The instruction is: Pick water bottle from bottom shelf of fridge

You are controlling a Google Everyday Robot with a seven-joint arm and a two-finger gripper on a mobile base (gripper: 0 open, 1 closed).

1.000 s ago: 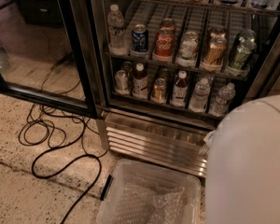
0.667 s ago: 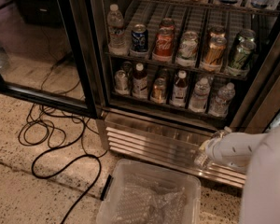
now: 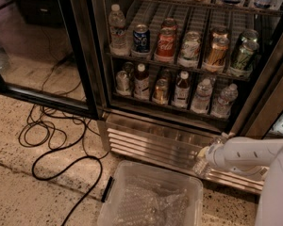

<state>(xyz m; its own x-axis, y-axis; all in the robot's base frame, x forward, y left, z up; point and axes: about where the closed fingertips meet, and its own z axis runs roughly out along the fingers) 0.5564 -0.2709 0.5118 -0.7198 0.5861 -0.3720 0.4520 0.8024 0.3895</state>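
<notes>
Camera view looks down at the fridge (image 3: pixel 86 46), whose glass door (image 3: pixel 33 51) is swung open to the left. The gripper (image 3: pixel 208 155) sits at the end of the white arm (image 3: pixel 247 155) that comes in from the lower right, low in front of the louvred steel grille (image 3: pixel 146 142) and just outside the cabinet. The claw looks closed around the middle of the water bottle (image 3: pixel 199 166), which hangs tilted in its hold, its pale cap end up and to the right near the fridge's lower edge and its clear base down and to the left over the grille. That bottle is off the bottom shelf (image 3: pixel 170 106) and touches neither it nor the floor. On that shelf two more clear bottles (image 3: pixel 201 94) stand upright at the right end, with two dark-filled bottles (image 3: pixel 141 81) and a few cans to their left. The rack above carries a row of drink cans (image 3: pixel 166 44) and a tall clear bottle (image 3: pixel 117 27) at its left end. On the speckled floor below the grille lies a clear plastic bin (image 3: pixel 155 169), and a black cable (image 3: pixel 61 160) loops to the left of it
</notes>
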